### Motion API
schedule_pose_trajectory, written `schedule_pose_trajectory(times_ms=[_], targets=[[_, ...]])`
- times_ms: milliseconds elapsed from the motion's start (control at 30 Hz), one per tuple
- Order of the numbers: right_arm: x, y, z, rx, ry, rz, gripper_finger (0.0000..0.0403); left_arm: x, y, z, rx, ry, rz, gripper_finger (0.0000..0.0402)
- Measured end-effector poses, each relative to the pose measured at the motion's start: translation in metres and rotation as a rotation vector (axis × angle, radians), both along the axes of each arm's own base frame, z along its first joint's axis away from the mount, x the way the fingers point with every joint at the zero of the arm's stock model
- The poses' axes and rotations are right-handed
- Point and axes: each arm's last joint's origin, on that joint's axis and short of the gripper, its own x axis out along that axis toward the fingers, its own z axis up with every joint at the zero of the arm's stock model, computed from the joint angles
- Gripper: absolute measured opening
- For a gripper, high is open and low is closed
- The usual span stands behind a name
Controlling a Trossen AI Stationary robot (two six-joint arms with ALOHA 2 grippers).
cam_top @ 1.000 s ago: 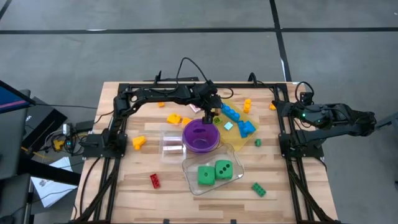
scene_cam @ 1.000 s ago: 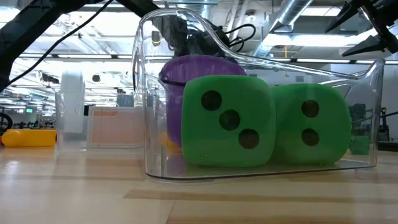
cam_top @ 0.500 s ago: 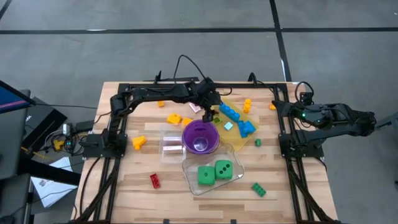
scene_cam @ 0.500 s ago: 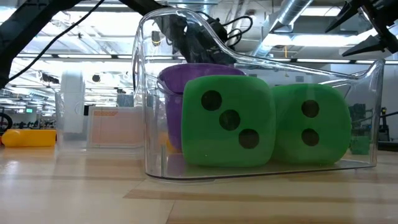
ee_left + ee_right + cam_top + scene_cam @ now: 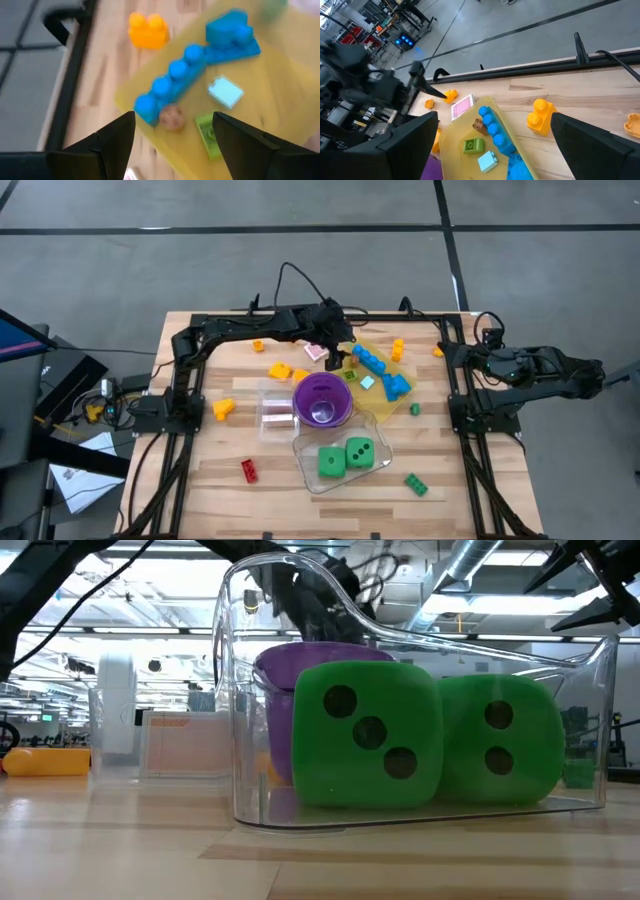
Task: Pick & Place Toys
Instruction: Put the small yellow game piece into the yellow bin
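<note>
While the left gripper (image 5: pixel 338 358) hung open above the yellow tray (image 5: pixel 372 395), the right gripper (image 5: pixel 446 352) waited open at the bench edge.

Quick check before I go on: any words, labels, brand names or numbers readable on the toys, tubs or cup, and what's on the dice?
No readable text anywhere.
Left green die: no numerals, three black dots on the face toward the low camera.
Right green die: two black dots on that face.
Purple cup, clear tub, bricks: no label or brand visible.
</note>
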Motion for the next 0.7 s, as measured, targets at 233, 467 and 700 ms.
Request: schedule_pose_trajectory(times_ms=[233,467,700], targets=[[0.0,0.0,-0.001,-0.001,0.01,-0.001,0.0379,-0.023,0.004,0.048,0.08,-0.073,0.077,0.0259],[-0.001,0.0,-0.002,-0.002,0.023,0.0,0.0379,-0.068,0.017,0.102,0.146,-0.136,0.192,0.0252],[-0.002,0.0,-0.003,-0.004,0.041,0.0,0.0379,-0.108,0.034,0.13,0.174,-0.14,0.311,0.0243]])
